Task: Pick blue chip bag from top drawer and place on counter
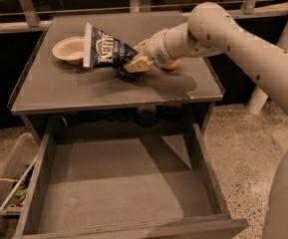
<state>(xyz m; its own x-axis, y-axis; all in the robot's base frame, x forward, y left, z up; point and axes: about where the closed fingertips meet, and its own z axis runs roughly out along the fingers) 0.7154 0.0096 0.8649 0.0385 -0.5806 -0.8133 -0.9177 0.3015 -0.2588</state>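
The blue chip bag [106, 52] with white lettering and a white sealed strip hangs tilted over the counter [83, 88], near its back middle. My gripper [133, 65] is opening at the bag's right end just above the counter, beside a bowl. The top drawer [118, 183] is pulled wide open below the counter and its flat grey bottom holds nothing.
A pale shallow bowl [70, 50] sits on the counter at the back left, touching or just behind the bag's white strip. An orange round object [172, 65] lies behind my wrist. A clear plastic bin of clutter [6, 190] stands on the floor at the left.
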